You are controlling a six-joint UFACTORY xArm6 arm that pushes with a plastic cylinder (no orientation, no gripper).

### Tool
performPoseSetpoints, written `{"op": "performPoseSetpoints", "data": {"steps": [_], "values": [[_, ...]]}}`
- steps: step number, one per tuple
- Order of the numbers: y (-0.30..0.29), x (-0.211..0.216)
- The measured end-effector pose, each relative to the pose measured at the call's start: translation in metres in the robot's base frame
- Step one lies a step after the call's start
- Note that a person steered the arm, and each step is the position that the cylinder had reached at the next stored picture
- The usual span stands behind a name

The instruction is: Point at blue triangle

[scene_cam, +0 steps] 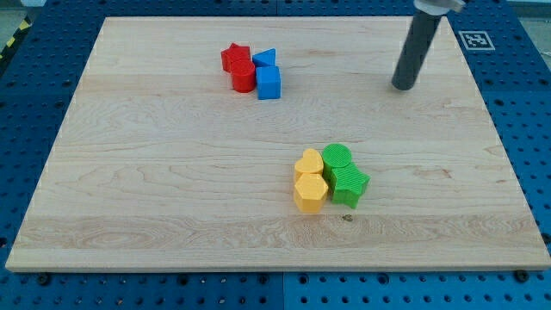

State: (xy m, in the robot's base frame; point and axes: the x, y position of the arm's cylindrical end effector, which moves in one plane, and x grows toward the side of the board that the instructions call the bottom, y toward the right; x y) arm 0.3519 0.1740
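The rod is standing over the upper right of the wooden tabletop, and its tip is resting on bare wood there, leaning slightly as it comes down from the view's top edge. No pincer is showing on this arm at all, just the straight dark rod, so there is nothing to call wide or narrow.

The blue triangle is sitting well apart from the tip, off toward the view's left, in the upper middle of the board. It is huddling in a tight cluster: the blue cube is lying just below it and touching it, the red star-like block is sitting just to its left, and a second red block, roundish in shape, is pressing in between the star and the cube.

Lower down, right of centre, another group is packing together: a yellow heart above a yellow hexagon, with a green cylinder and a green ridged block touching on their right. The tip is sitting well above this group, and a little to its right.
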Motion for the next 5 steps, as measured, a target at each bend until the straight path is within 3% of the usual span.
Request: {"op": "performPoseSetpoints", "data": {"steps": [3, 4, 5], "values": [[-0.161, -0.07], [-0.197, -0.07], [-0.189, -0.058]]}}
